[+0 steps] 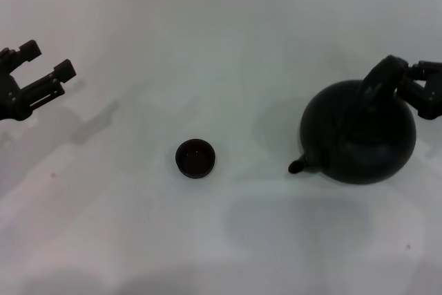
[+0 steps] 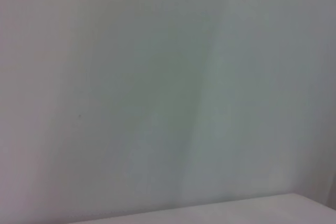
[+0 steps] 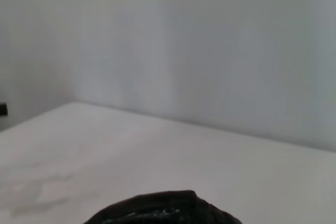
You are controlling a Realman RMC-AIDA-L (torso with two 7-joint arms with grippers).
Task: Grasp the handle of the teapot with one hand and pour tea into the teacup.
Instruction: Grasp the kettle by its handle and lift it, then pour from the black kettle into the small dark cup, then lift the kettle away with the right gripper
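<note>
**Claw at the handle, cup waits**

The teapot (image 1: 359,136) sits on the bench (image 1: 221,32), spout toward the cup (image 1: 195,158), well apart. The right claw (image 1: 407,84) meets the handle (image 1: 381,81); whether it grips, I cannot tell. The left claw (image 1: 47,61) hangs open beyond the cup. A loose hold could let the pot swing, spilling tea.

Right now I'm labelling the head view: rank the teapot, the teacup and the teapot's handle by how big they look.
1. The teapot, by far the largest.
2. The handle, an arch over the pot; the right gripper hides part of it, so its rank over the cup is unsure.
3. The teacup, smallest.
</note>
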